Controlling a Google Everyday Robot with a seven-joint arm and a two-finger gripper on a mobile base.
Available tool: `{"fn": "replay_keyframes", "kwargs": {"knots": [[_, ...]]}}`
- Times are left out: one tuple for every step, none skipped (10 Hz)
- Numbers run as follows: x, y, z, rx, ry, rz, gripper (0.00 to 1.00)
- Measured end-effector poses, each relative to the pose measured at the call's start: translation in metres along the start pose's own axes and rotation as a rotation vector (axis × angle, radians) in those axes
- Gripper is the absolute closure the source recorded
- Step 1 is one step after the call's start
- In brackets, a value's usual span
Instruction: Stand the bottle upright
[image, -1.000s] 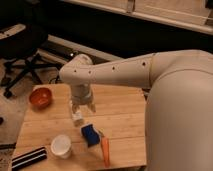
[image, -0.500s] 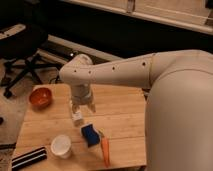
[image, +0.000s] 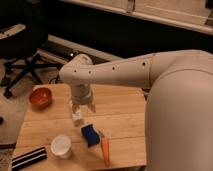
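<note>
The bottle (image: 77, 117), small and clear-whitish, appears to stand upright on the wooden table (image: 122, 115), left of its middle. My gripper (image: 81, 109) points straight down high over the table, to the right of the bottle, at the end of the big white arm (image: 115, 72) that reaches in from the right. The bottle's upper part is hidden by the gripper.
An orange-red bowl (image: 41, 97) sits at the table's far left. A white round cup (image: 61, 146), a blue object (image: 90, 134), an orange carrot-like item (image: 105, 151) and a black-and-white striped item (image: 28, 157) lie near the front. A black office chair (image: 20, 55) stands beyond the table's left.
</note>
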Motion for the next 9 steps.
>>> {"fn": "replay_keyframes", "kwargs": {"knots": [[0.000,0.000,0.000,0.000,0.000,0.000,0.35],[0.000,0.000,0.000,0.000,0.000,0.000,0.35],[0.000,0.000,0.000,-0.001,0.001,-0.003,0.35],[-0.003,0.003,-0.004,-0.007,-0.004,-0.012,0.35],[-0.007,0.006,-0.007,-0.012,-0.010,-0.025,0.35],[-0.013,0.009,-0.011,-0.018,-0.016,-0.049,0.35],[-0.022,0.012,-0.016,-0.012,-0.025,-0.093,0.35],[-0.027,0.012,-0.019,-0.006,-0.027,-0.115,0.35],[-0.036,0.013,-0.022,0.008,-0.029,-0.149,0.35]]}}
